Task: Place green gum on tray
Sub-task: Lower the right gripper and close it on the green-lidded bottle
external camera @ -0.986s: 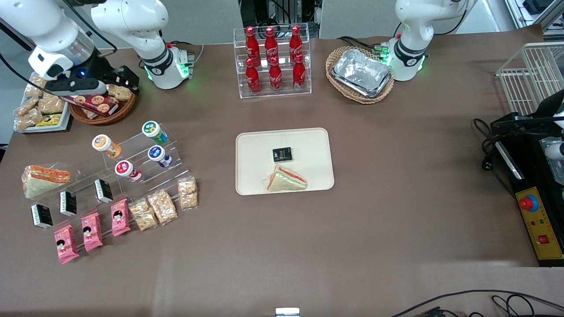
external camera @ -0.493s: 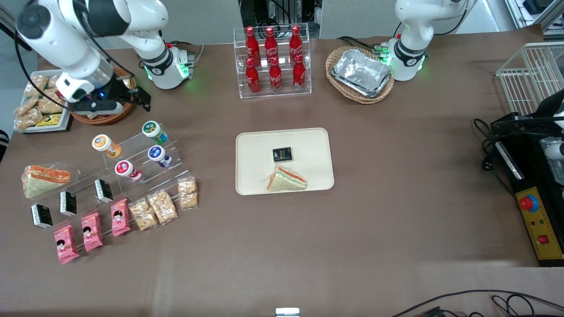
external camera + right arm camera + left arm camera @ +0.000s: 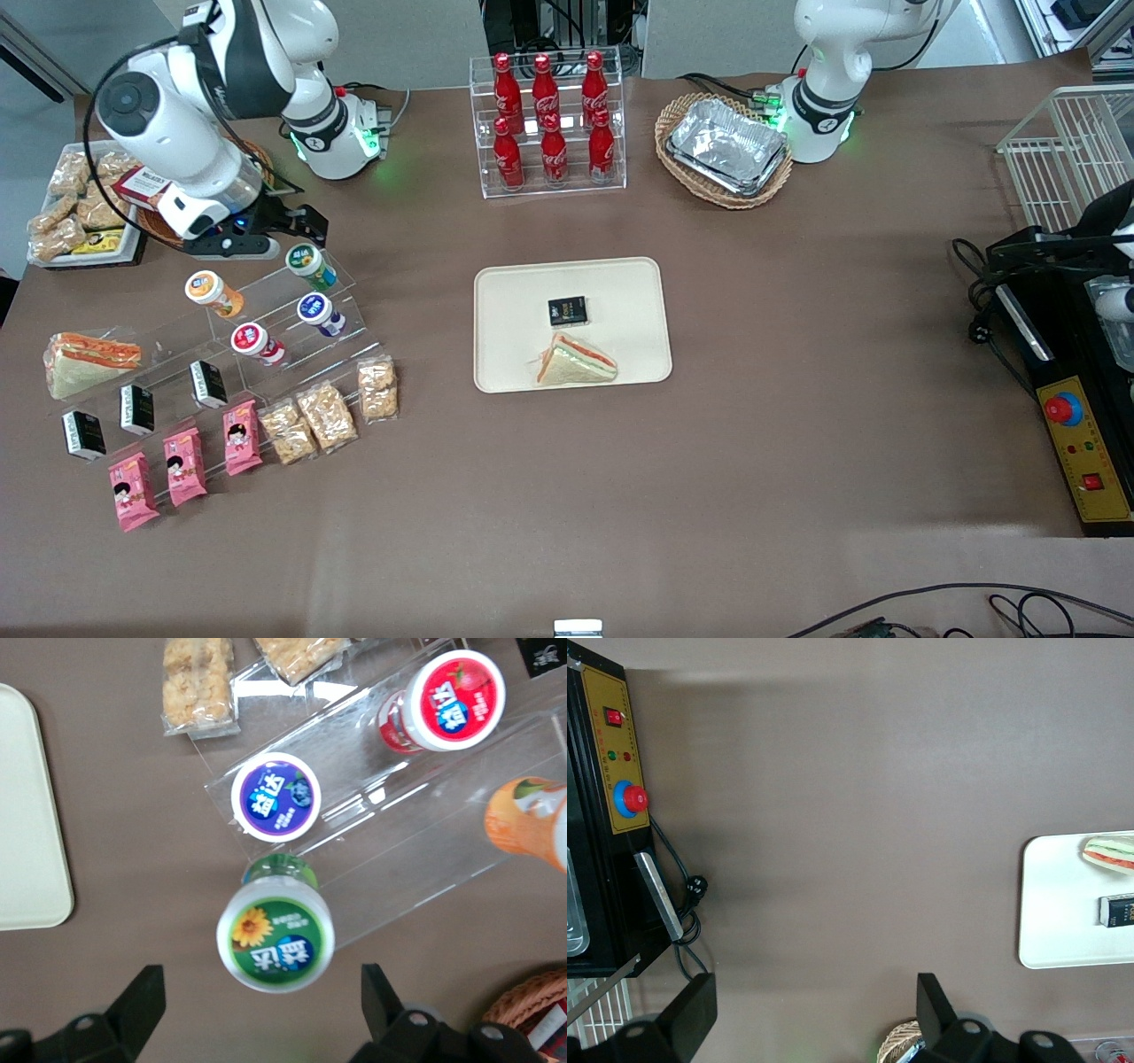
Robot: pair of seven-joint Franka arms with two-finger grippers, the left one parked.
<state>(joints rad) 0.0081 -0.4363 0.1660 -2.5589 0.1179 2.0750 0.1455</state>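
Note:
The green gum (image 3: 304, 260) lies tilted on the top step of a clear acrylic stand (image 3: 345, 283), its green lid with a yellow flower facing up (image 3: 275, 942). My right gripper (image 3: 266, 237) hovers well above the stand's top step, farther from the front camera than the gum. It is open (image 3: 262, 1003), both black fingers (image 3: 142, 997) spread wider than the lid, which sits well below the fingertips without touching them. The cream tray (image 3: 620, 292) lies in the table's middle, and its rounded corner (image 3: 27, 815) shows in the right wrist view.
Blue-lidded (image 3: 314, 307), red-lidded (image 3: 251, 338) and orange-lidded (image 3: 205, 287) canisters share the stand. A sandwich (image 3: 576, 361) and a black packet (image 3: 567, 310) lie on the tray. Snack packets (image 3: 323, 415) sit nearer the camera. A cola rack (image 3: 549, 124) and a wicker basket (image 3: 724, 149) stand farther back.
The right arm has swung from over the snack basket toward the gum stand, bringing the open gripper lower, still well above the green gum. Nothing on the table has moved.

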